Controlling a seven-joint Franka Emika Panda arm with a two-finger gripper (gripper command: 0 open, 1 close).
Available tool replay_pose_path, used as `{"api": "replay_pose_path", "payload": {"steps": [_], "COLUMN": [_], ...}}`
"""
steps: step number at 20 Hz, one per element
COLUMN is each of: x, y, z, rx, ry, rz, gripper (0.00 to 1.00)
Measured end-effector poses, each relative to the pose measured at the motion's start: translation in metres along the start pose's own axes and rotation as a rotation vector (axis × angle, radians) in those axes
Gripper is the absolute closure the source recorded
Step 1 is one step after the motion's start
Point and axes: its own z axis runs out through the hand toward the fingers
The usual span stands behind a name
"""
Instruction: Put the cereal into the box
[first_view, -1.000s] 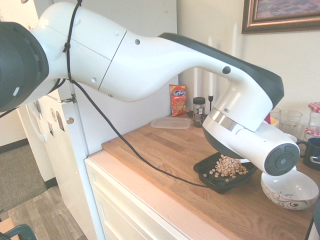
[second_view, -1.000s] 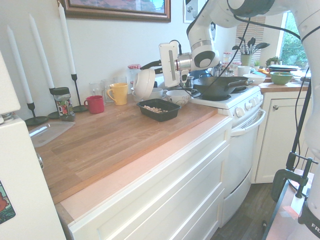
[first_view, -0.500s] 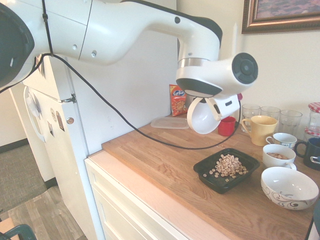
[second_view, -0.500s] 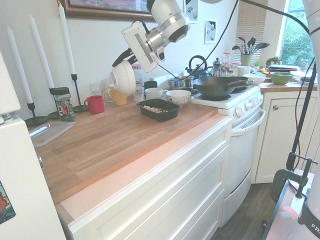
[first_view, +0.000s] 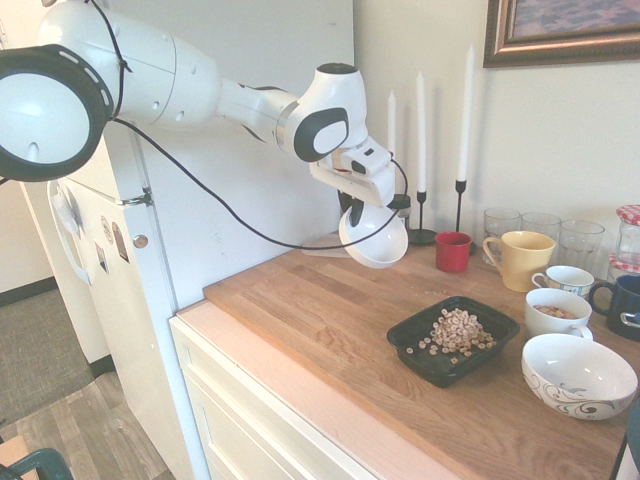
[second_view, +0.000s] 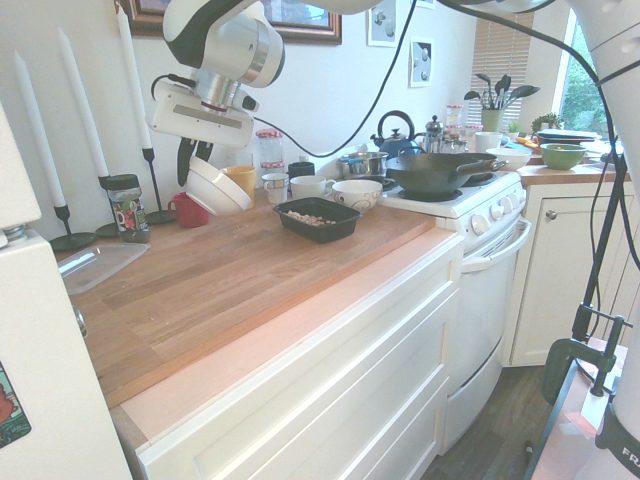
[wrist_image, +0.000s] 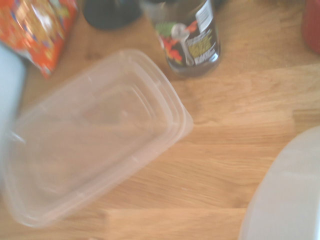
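Counter (first_view: 330, 320): wooden worktop, nearest the first exterior camera.
Box (first_view: 455, 341): black tray at 4 o'clock on the counter, beside the patterned bowl (first_view: 578, 376).
Cereal (first_view: 458, 331): tan rings heaped inside the box; the task looks essentially done.
Gripper (first_view: 357, 205): fingers pinched together on the rim of a white bowl (first_view: 375, 238), carried tilted above the counter's far side.
Clear container (wrist_image: 90, 135): directly below the wrist, beside the spice jar (wrist_image: 189, 37) and snack bag (wrist_image: 35, 27).
Risk: the tilted bowl, held by its rim only, may slip, or land on the clear container if lowered here.
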Motion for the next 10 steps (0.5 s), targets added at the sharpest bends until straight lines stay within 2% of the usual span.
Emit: {"api": "replay_pose_path", "payload": {"steps": [4,10], "x": [-0.03,-0.056], "y": [-0.024,-0.033], "z": [0.025,0.073], "rx": [-0.166,-0.302], "ry": [0.151,0.256], "rz": [-0.117,-0.211], "gripper": [1.0,1.0]}}
